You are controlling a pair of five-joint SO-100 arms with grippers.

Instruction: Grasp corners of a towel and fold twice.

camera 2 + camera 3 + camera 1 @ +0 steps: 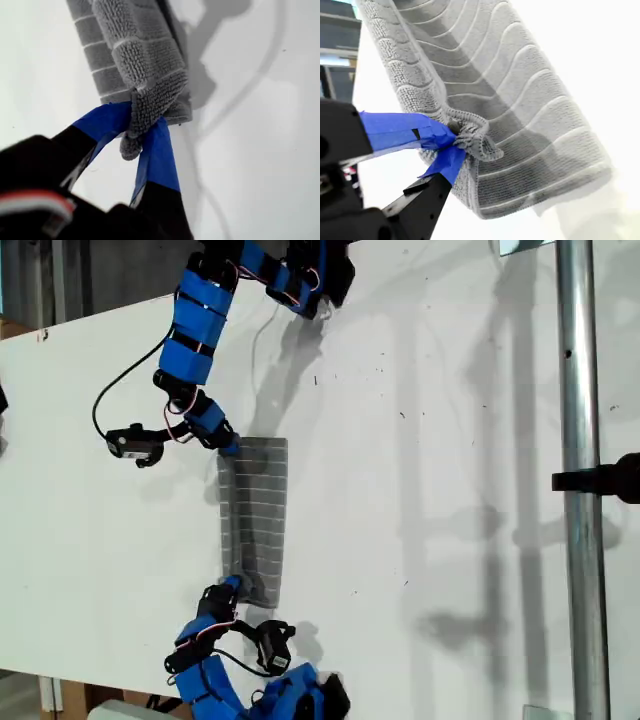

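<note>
- Two arms, both built of bright blue printed segments (197, 322) joined by black servo blocks (272, 643).
- Thin red and white wires run along the joints; a black cable (120, 383) loops free off the arm at the exterior view's top.
- My first gripper (137, 145): black fingers (157, 160) wrapped in blue tape at the tips; red and white band on the black housing.
- My second gripper (451, 145): black body, blue-taped fingertips (400, 130), tape creased.

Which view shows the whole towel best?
The exterior view: the whole towel is in view, its left long edge held up off the table mid-fold, a gripper at each end. Each wrist view shows only one pinched corner and part of the cloth.
</note>
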